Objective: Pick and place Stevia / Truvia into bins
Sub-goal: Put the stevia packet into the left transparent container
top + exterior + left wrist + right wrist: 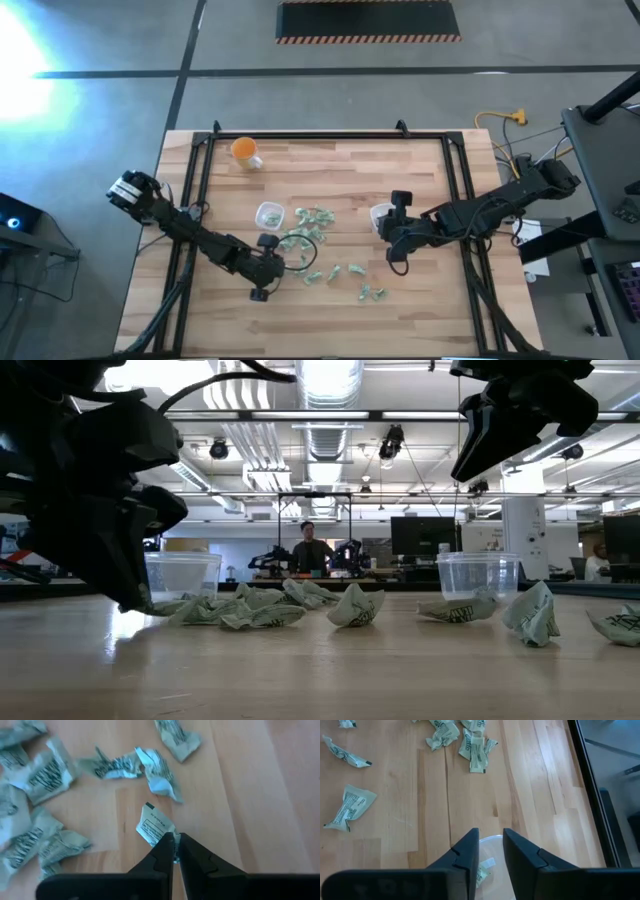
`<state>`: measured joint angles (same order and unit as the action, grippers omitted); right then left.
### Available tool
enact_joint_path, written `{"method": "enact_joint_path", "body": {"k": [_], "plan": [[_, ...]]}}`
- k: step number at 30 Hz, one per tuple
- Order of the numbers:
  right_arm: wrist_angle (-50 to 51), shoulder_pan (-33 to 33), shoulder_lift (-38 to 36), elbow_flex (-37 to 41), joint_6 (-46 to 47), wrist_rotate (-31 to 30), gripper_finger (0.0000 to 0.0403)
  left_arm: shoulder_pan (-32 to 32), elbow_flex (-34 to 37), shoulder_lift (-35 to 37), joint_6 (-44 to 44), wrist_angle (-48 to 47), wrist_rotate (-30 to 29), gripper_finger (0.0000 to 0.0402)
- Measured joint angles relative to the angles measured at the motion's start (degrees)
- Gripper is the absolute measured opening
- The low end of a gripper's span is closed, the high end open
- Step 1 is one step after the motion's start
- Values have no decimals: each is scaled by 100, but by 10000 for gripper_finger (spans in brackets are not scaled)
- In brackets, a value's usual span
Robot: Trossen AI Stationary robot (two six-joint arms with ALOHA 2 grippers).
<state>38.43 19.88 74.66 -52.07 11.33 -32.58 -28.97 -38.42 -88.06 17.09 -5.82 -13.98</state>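
Observation:
Several pale green and white sachets (pixel 318 218) lie crumpled on the wooden table between two clear bins. My left gripper (pixel 278 263) is low at the table near the left bin (pixel 268 213), shut on one sachet (pixel 155 826). My right gripper (pixel 490 845) is open and empty above the right bin (pixel 381 215). In the low view it hangs high (pixel 505 435) over that bin (pixel 478 572). One sachet (pixel 482 869) lies inside the right bin. My left gripper pinches the sachet by its near edge (pixel 170 839) between the tips of its two fingers. The rest of the sachet sticks out ahead of the fingers. Whether it is clear of the table, I cannot tell.
An orange cup (pixel 245 151) stands at the far left of the table. More sachets lie toward the near edge (pixel 372 292) and in a heap beside my left gripper (pixel 45 775). A black frame (pixel 330 137) runs around the tabletop. People show in the room beyond (pixel 308 545).

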Motion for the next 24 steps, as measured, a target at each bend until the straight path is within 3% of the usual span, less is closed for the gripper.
{"method": "enact_joint_path", "body": {"k": [6,12,16,24], "plan": [[3,0,-1,2,0,-2,70,-1,-148,323,-442,-100,-538,8],[3,0,-1,2,1,-2,75,0,-251,1046,-700,-766,-2200,8],[5,0,-1,2,5,-4,79,59,-251,1567,-322,-1525,-3201,8],[0,0,-1,2,2,-4,71,469,-214,2062,1208,-3175,-3379,8]]}}
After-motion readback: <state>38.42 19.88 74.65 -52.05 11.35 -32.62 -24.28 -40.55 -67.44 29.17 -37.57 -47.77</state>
